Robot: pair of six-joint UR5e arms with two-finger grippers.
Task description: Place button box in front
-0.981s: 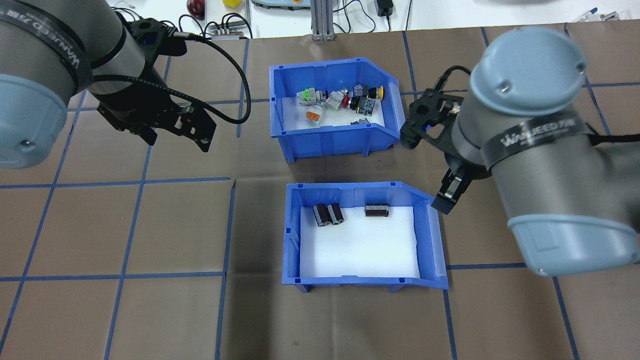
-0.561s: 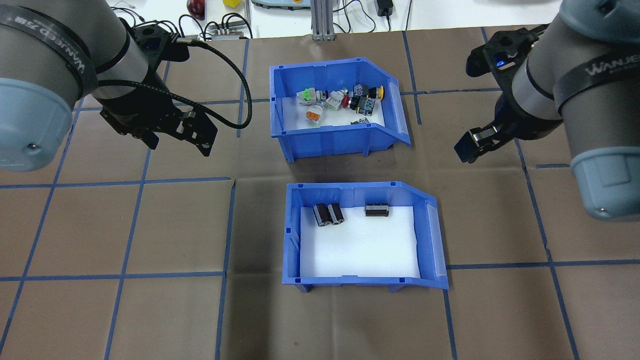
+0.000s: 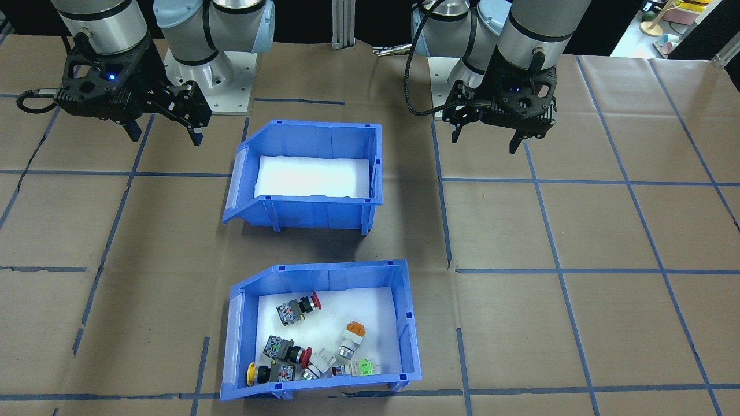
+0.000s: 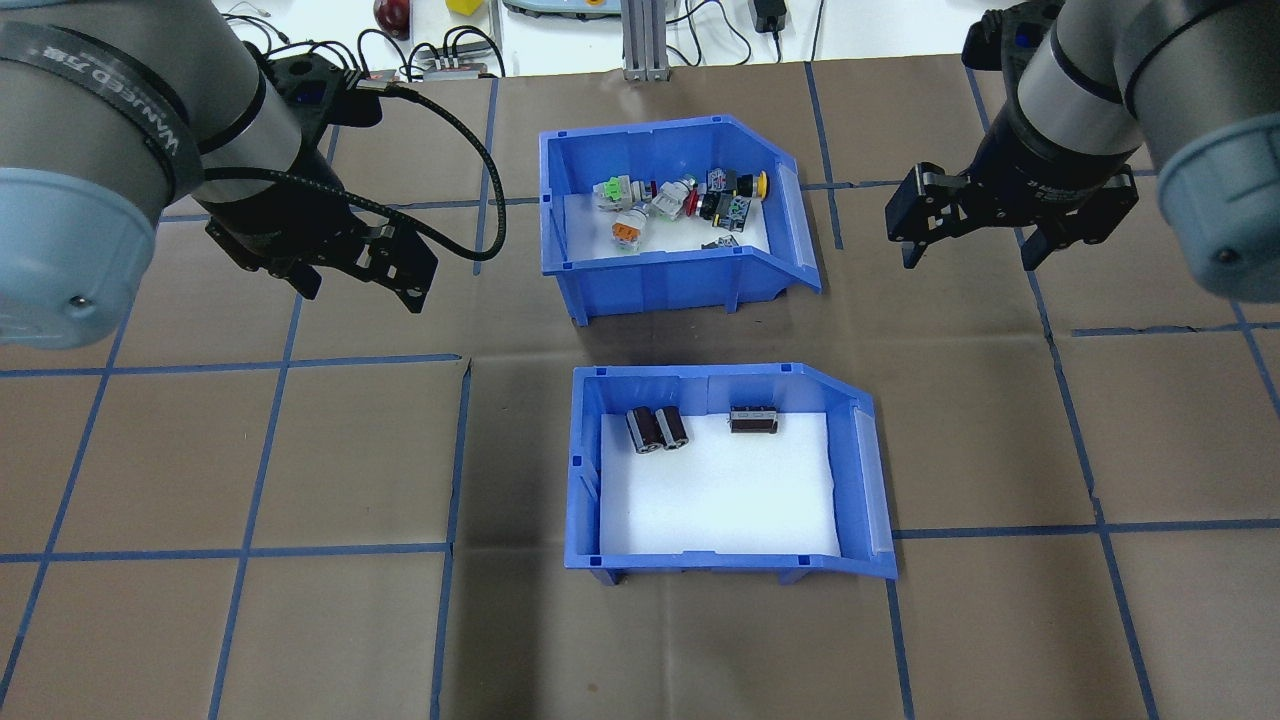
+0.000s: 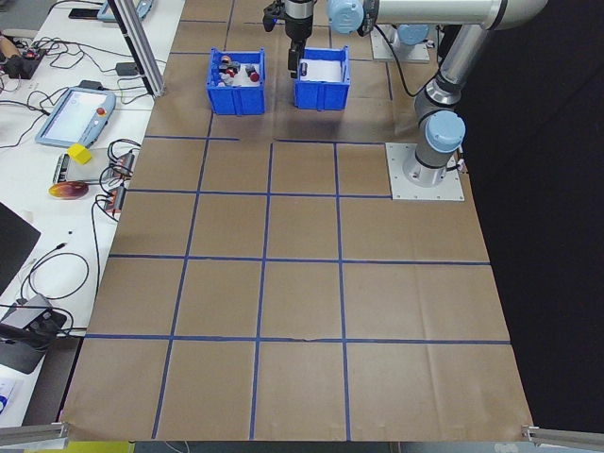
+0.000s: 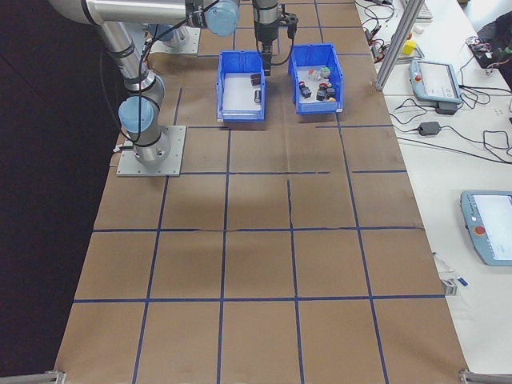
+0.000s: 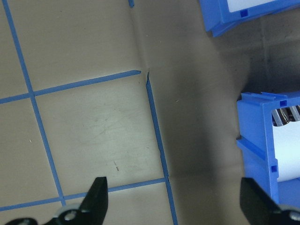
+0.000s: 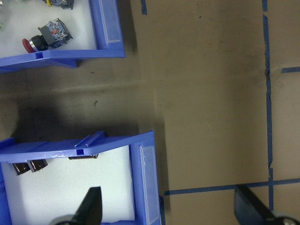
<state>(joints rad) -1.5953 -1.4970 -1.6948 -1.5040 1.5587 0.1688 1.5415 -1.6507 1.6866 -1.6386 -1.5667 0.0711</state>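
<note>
The button box (image 4: 650,282), a blue bin with a white liner and several coloured push-buttons (image 4: 680,200), stands on the table's far side from the robot, also seen in the front-facing view (image 3: 408,326). Nearer the robot stands the like blue bin with black cylinders (image 4: 700,561). My left gripper (image 4: 358,288) hovers open, left of the button box, holding nothing. My right gripper (image 4: 968,258) hovers open to the right of the button box, also holding nothing. In the right wrist view the button box's corner (image 8: 108,44) lies at top left.
Brown paper with a blue tape grid covers the table (image 4: 250,460). An aluminium post (image 4: 640,40), cables and small devices sit along the far edge. A bench with teach pendants (image 6: 436,80) runs beside the table.
My right gripper has swung away from the cylinder bin's right corner, up and to the right, and turned its wrist. The left arm has barely shifted. Both bins stay put.
</note>
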